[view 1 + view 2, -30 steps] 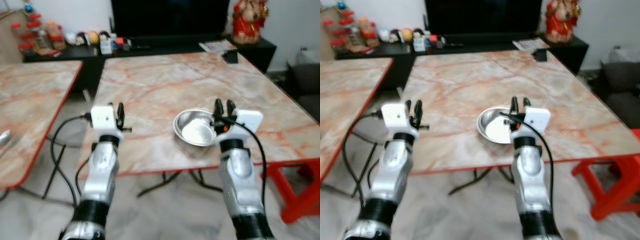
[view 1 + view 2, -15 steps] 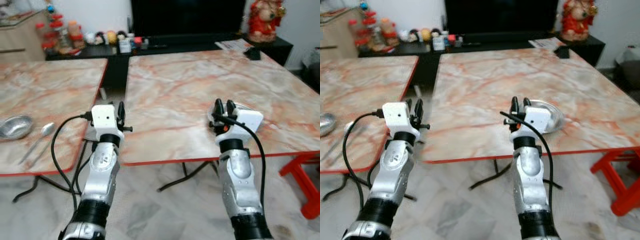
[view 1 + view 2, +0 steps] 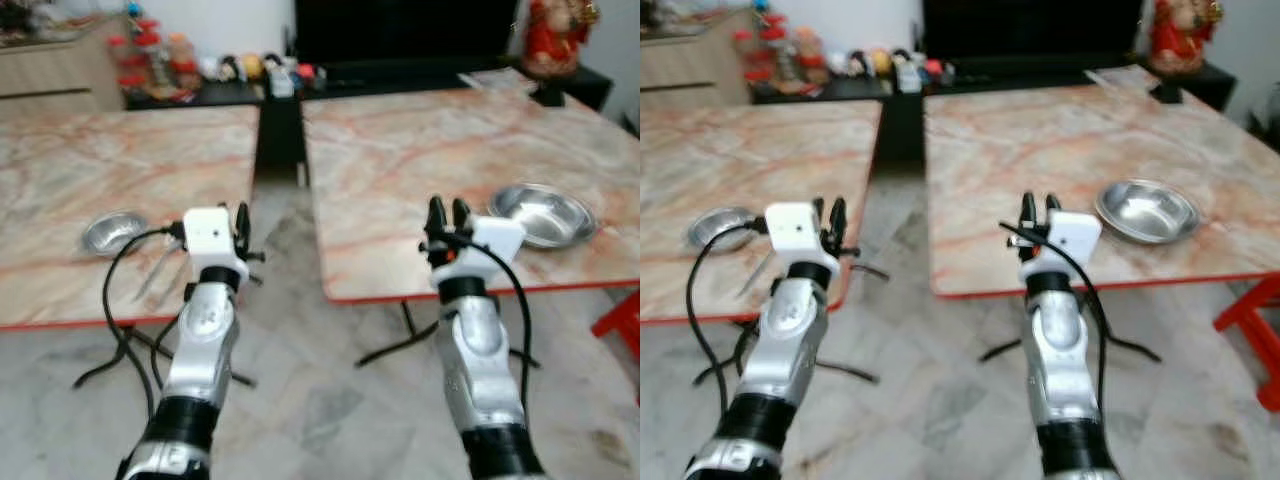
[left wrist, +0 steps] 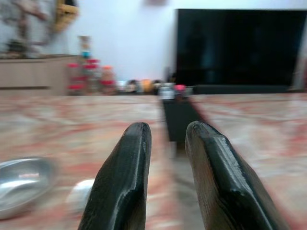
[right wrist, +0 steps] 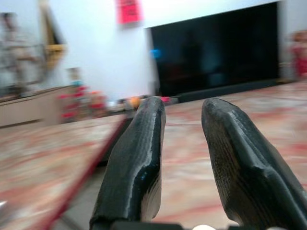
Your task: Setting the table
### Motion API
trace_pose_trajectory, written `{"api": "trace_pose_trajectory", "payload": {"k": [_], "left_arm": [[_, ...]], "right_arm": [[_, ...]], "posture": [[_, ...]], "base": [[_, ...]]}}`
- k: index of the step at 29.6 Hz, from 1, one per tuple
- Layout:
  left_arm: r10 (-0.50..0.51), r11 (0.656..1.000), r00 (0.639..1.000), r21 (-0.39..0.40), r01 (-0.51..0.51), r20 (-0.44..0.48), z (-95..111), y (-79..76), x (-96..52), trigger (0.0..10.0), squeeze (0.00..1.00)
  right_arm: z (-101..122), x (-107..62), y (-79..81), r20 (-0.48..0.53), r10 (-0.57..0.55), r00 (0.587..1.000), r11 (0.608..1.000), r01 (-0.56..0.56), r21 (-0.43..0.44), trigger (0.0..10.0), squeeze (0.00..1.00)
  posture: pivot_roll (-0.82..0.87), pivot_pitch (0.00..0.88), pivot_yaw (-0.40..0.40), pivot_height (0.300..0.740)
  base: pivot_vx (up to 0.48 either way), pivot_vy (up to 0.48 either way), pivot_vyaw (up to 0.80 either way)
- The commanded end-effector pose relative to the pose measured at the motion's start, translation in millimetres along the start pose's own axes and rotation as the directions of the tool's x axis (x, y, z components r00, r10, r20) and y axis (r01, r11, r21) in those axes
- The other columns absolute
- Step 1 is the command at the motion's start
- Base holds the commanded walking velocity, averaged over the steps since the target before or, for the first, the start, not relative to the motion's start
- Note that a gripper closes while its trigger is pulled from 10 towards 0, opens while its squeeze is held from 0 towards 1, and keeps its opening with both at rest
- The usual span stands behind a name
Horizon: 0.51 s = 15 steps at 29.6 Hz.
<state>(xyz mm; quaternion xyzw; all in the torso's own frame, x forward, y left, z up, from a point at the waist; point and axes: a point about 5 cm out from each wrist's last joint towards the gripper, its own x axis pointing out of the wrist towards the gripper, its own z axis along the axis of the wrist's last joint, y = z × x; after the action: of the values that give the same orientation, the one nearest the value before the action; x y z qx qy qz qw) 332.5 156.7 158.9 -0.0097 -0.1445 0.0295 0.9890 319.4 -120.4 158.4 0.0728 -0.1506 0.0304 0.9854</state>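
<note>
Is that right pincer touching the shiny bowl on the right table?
Apart. In the right eye view, bare tabletop shows between the right pincer and the steel bowl.

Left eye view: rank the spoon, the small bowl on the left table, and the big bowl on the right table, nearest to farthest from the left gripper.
From the left gripper:
1. Spoon, just to its left on the left table's near edge.
2. Small steel bowl, farther left on the same table, beyond the spoon.
3. Large steel bowl, far off to the right on the right table, past the right gripper.
</note>
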Motion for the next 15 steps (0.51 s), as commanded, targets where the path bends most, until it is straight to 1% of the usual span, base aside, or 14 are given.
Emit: {"api": "trace_pose_trajectory", "payload": {"k": [1, 15], "left_arm": [[-0.015, 1.000, 1.000, -0.017, 0.016, 0.008, 2.8, -8.5, 2.2, 10.0, 0.00], [-0.018, 1.000, 1.000, -0.019, 0.018, 0.006, 2.8, -9.5, 2.8, 10.0, 0.00]], "right_arm": [[3.1, 1.1, -7.8, 0.009, -0.020, 1.000, 1.000, 0.020, -0.012, 10.0, 0.00], [1.6, 1.3, -6.8, 0.001, -0.014, 1.000, 1.000, 0.014, -0.006, 10.0, 0.00]], "posture": [[-0.03, 0.000, 0.032, 0.740], [-0.04, 0.000, 0.032, 0.740]], "base": [[0.000, 0.420, 0.00], [0.000, 0.422, 0.00]]}}
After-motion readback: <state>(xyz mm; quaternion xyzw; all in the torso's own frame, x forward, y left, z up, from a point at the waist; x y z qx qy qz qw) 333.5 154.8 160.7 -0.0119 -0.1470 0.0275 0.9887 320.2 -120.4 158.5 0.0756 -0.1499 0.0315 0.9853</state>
